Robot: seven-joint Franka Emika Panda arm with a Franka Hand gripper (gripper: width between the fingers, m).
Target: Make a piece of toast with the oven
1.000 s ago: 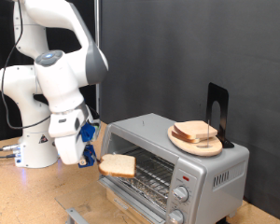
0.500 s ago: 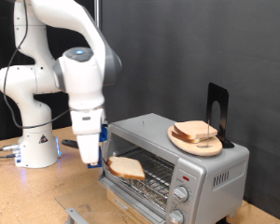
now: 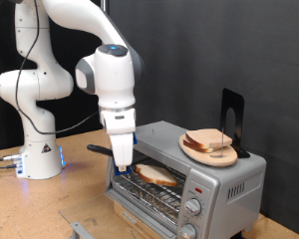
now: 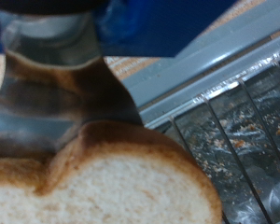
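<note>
The silver-grey toaster oven (image 3: 224, 179) stands at the exterior view's right with its door open. My gripper (image 3: 124, 163) is at the oven's mouth, shut on a black-handled spatula that carries the piece of toast (image 3: 157, 175), a pale slice with a brown crust held flat just above the inner wire rack (image 3: 174, 189). In the wrist view the toast (image 4: 103, 182) fills the foreground, the spatula's metal blade reaches under its crust, and the rack (image 4: 233, 103) lies beyond.
A round wooden plate (image 3: 229, 157) with a stack of like slices (image 3: 207, 140) sits on the oven's top, beside a black upright stand (image 3: 231, 118). Round knobs (image 3: 194, 207) run down the oven's right front. The robot base (image 3: 35, 159) stands at the exterior view's left.
The arm has swung toward the exterior view's right, carrying the toast from in front of the open door into the oven's opening, over the rack.
</note>
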